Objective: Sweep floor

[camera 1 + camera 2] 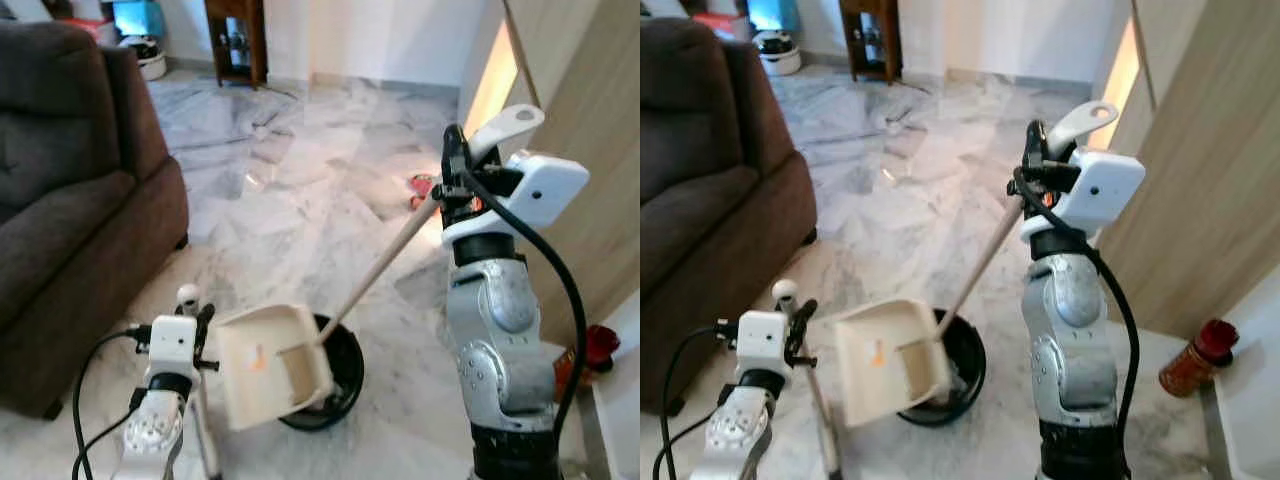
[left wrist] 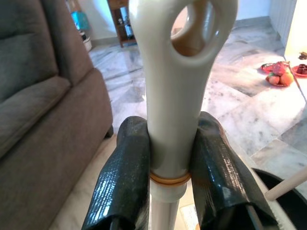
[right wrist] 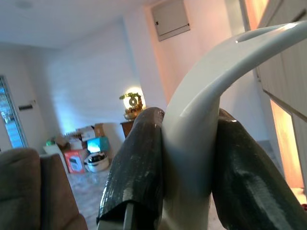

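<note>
A cream dustpan [image 1: 270,365] hangs tilted over a round black bin [image 1: 345,372] on the marble floor, with a small orange scrap lying in the pan. Its long pale stick [image 1: 385,260] rises to the right, where my right gripper [image 1: 455,170] is shut on the curved handle end [image 3: 192,120]. Low on the left, my left gripper [image 1: 200,322] is shut on a second cream handle [image 2: 177,96] with a hanging hole. That handle's thin pole [image 1: 207,425] runs down past the dustpan's left side. Its lower end is out of view.
A dark brown sofa [image 1: 70,200] fills the left side. A wooden panel wall [image 1: 595,120] stands close on the right, with a red-capped jar [image 1: 1200,355] at its foot. Small red items [image 1: 420,187] lie on the floor ahead. A wooden stand [image 1: 238,40] is at the back.
</note>
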You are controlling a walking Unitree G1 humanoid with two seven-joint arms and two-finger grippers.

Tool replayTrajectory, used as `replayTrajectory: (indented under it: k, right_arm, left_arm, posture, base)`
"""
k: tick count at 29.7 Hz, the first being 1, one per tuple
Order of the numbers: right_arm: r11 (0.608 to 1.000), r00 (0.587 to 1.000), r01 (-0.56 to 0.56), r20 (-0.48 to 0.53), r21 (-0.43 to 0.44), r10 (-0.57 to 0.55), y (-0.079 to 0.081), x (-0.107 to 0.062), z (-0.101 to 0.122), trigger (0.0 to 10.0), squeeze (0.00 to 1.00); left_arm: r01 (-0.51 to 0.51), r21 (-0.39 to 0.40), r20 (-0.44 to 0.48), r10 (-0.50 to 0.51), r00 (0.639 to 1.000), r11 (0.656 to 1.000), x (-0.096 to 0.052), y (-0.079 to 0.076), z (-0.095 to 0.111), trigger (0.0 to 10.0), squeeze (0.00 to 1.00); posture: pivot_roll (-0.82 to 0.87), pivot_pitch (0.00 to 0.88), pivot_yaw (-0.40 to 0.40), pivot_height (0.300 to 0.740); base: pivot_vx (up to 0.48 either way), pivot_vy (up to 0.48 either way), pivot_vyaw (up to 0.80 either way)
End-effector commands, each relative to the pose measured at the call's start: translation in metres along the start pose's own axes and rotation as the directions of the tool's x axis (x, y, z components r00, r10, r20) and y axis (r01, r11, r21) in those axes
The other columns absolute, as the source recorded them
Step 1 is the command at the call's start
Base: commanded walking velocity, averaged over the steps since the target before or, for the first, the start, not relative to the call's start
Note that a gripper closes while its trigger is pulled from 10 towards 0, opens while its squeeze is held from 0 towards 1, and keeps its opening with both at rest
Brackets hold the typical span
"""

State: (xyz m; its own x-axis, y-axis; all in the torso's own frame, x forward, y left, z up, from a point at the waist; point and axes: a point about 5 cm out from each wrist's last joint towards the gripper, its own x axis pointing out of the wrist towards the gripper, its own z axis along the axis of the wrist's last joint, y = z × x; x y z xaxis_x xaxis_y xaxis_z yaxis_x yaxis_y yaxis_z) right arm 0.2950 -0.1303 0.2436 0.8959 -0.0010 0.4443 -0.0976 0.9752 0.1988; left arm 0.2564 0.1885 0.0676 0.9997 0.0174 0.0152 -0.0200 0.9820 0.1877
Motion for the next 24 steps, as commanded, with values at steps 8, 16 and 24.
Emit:
replayTrajectory:
  k: [8, 16, 24]
  right_arm:
    - [1.000, 0.997, -0.009, 0.080, -0.012, 0.009, 0.0022, 0.0034, 0.0159, 10.0, 0.00]
    - [1.000, 0.997, -0.011, 0.072, -0.007, 0.012, 0.0022, 0.0024, 0.0145, 10.0, 0.00]
    - [1.000, 0.997, -0.019, 0.070, 0.011, 0.018, 0.0048, 0.0025, 0.0139, 10.0, 0.00]
  left_arm:
    - [-0.003, 0.009, 0.042, 0.002, 0.999, 1.000, 0.0032, 0.0017, 0.0083, 10.0, 0.00]
    - [0.000, 0.008, 0.041, 0.000, 0.999, 1.000, 0.0031, 0.0012, 0.0081, 10.0, 0.00]
    - [-0.004, 0.011, 0.045, 0.003, 0.999, 1.000, 0.0026, 0.0018, 0.0085, 10.0, 0.00]
  posture:
    - [0.15, 0.033, 0.014, 0.740]
    - [0.15, 0.040, 0.016, 0.740]
    - [0.16, 0.046, 0.016, 0.740]
  base:
    - [0.294, 0.000, 0.35]
    - [0.296, 0.000, 0.00]
    - [0.261, 0.000, 0.00]
